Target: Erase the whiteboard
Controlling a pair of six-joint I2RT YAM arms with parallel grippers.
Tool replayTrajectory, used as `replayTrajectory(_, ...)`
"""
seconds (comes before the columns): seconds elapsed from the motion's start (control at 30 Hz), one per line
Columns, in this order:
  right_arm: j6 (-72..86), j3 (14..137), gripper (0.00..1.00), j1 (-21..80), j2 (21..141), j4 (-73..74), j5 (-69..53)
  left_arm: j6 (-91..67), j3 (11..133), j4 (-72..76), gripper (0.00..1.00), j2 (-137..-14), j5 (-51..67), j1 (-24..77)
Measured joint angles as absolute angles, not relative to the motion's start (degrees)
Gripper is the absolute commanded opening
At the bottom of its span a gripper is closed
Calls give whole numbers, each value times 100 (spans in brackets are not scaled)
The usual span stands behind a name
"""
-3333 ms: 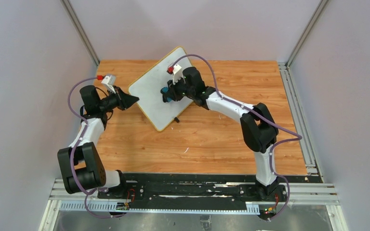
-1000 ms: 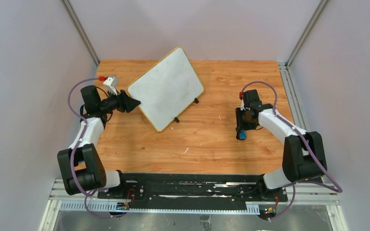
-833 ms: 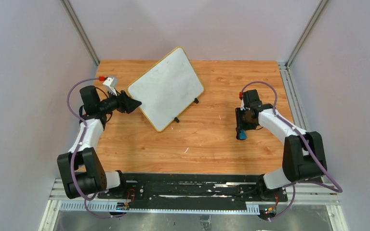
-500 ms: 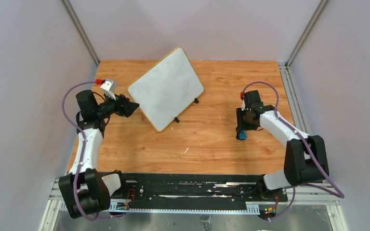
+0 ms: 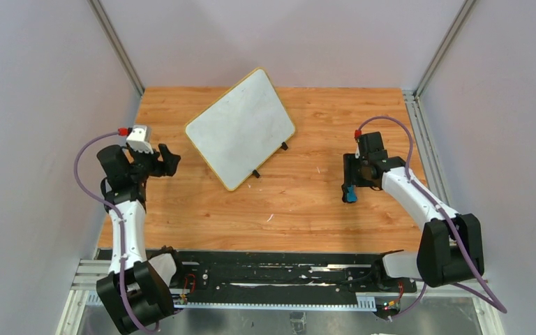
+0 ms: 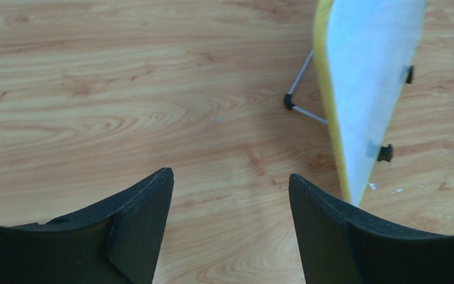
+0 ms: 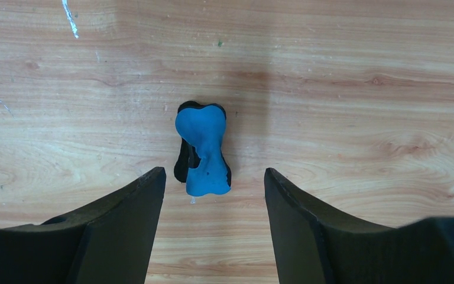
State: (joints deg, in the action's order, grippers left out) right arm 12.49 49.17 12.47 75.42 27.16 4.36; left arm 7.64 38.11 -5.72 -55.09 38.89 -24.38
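Note:
The whiteboard (image 5: 240,128) stands tilted at the back centre of the table, white with a thin yellow frame and small black feet; its edge (image 6: 363,94) shows in the left wrist view. My left gripper (image 5: 171,160) is open and empty, left of the board and apart from it; in the left wrist view (image 6: 230,183) only bare wood lies between its fingers. A small blue eraser (image 5: 350,196) lies on the table at the right. My right gripper (image 5: 350,183) is open just above it, and the eraser (image 7: 204,151) lies free beyond the fingertips.
The wooden table (image 5: 300,209) is bounded by grey walls on both sides and at the back. A metal rail (image 5: 279,269) runs along the near edge by the arm bases. The board's wire stand leg (image 6: 298,103) rests on the wood behind it.
The right gripper opened and let the eraser go onto the table, then lifted slightly. The left arm drew back to the left, away from the whiteboard's edge, with its jaws wider.

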Motion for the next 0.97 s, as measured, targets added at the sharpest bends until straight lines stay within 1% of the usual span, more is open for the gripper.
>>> replayTrajectory(0.13,1308,4899,64,1247,7520,2707,489,746,3452,-322,80,-5437,3153,-2440)
replayTrajectory(0.33,1376,4842,64,1247,7489,2648,506,552,2906,370,80,-5511,1896,-2453)
replayTrajectory(0.6,1511,4788,64,1247,7426,2491,668,12,2751,1170,78,-6130,478,-2412)
replayTrajectory(0.77,1592,4639,63,1247,7426,2294,716,-49,2709,1507,78,-6307,-56,-2008)
replayTrajectory(0.97,1658,4589,63,1247,7430,2108,755,-47,2676,1752,78,-6346,-165,-1719)
